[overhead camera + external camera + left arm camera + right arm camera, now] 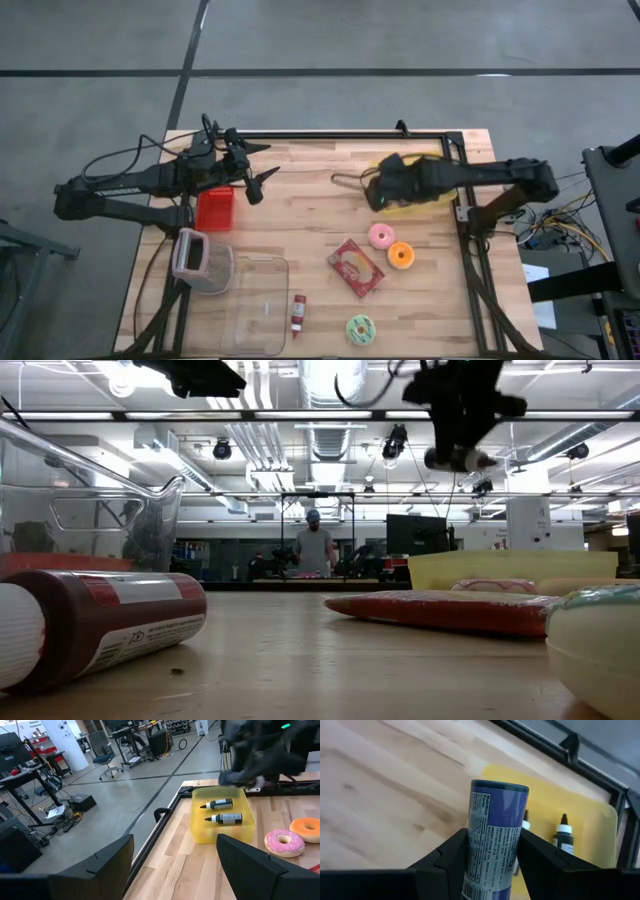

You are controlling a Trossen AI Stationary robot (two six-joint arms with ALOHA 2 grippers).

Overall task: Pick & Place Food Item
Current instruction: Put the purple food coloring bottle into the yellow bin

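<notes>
On the counter (300,215), a pink donut (381,236) and an orange donut (401,256) lie at seven o'clock from the yellow bin (580,820), which holds two dark bottles (222,811). The right pincer (492,852) hangs over the bin's near edge, clamped on a blue cylindrical can (494,852). The left pincer (172,865) waits spread apart above a red basket (214,208).

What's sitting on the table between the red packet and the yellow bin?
In the high view, a pink donut and an orange donut lie between the red packet and the yellow bin.
</notes>
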